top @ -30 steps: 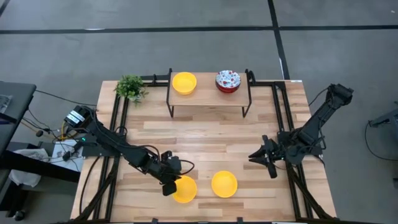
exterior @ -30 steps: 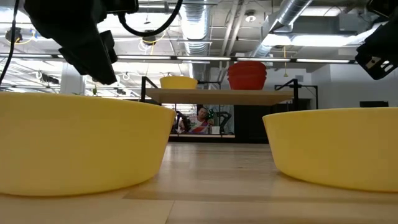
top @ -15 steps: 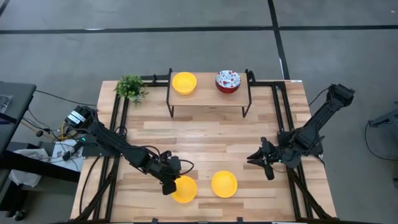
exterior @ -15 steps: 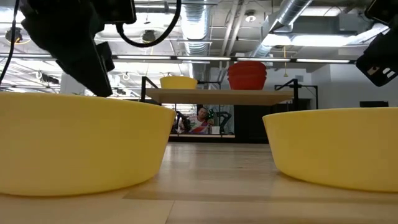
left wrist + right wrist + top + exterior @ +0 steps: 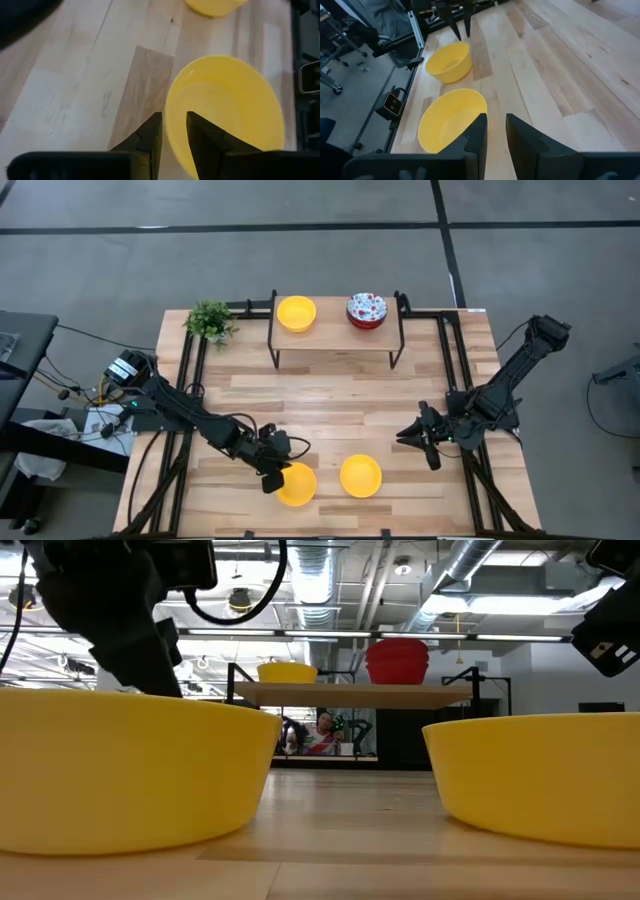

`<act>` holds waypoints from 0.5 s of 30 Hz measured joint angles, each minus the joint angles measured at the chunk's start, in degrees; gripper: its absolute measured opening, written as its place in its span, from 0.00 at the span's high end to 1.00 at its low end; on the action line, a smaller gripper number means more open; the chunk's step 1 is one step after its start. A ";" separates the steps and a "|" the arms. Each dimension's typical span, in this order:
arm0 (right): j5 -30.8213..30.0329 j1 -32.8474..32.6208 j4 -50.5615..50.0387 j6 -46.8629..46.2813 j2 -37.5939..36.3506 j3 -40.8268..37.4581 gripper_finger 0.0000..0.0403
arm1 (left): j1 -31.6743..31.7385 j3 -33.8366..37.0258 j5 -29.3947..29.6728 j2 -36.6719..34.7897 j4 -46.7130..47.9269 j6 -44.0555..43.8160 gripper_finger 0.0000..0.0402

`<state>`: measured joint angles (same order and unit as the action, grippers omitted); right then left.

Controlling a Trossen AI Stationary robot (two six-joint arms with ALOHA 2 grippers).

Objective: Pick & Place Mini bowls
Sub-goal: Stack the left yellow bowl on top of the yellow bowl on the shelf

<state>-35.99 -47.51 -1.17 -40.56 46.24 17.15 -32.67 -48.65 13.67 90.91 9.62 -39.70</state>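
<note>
Two plain yellow mini bowls stand on their bases near the table's near edge: one [image 5: 297, 485] on the left, one [image 5: 360, 476] to its right. A third yellow bowl [image 5: 296, 313] and a red-patterned white bowl [image 5: 366, 310] sit on a small raised shelf at the far side. My left gripper [image 5: 274, 471] [image 5: 174, 127] is low at the left bowl's left rim [image 5: 169, 117]. It is narrowly open, with one finger outside the wall and one inside. My right gripper [image 5: 412, 436] [image 5: 496, 125] hovers right of the right bowl [image 5: 451, 120], narrowly open and holding nothing. My left gripper straddles the left yellow bowl's rim [image 5: 168, 131] from above, slanting down. One finger [image 5: 152, 131] is outside the wall and one [image 5: 197, 134] is inside. I cannot tell whether either finger touches the wall. The bowl stands on the table.
A small green potted plant [image 5: 210, 322] stands at the far left corner. The raised shelf [image 5: 335, 335] on black legs spans the far middle of the table. Black frame rails [image 5: 452, 370] run along both sides. Bare wood [image 5: 330, 410] lies between the shelf and the near bowls.
My left gripper has come down over the left yellow bowl's rim; in the low view it sinks behind the bowl's edge. My right gripper has drifted a little toward the table's left, closer to the right bowl. No bowl has moved.
</note>
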 joint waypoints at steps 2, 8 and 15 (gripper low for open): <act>-0.01 0.00 0.00 0.00 0.00 0.00 0.85 | 0.00 0.11 -0.07 0.00 -0.14 -0.01 0.78; -0.01 0.00 0.00 0.00 0.00 0.00 0.85 | 0.00 0.68 -0.39 0.00 -0.53 -0.01 0.78; -0.02 0.00 0.00 0.00 0.00 0.00 0.85 | -0.02 0.66 -0.42 0.00 -0.64 -0.01 0.78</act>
<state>-36.01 -47.51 -1.17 -40.56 46.24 17.15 -32.69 -47.99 13.26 90.91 8.97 -39.70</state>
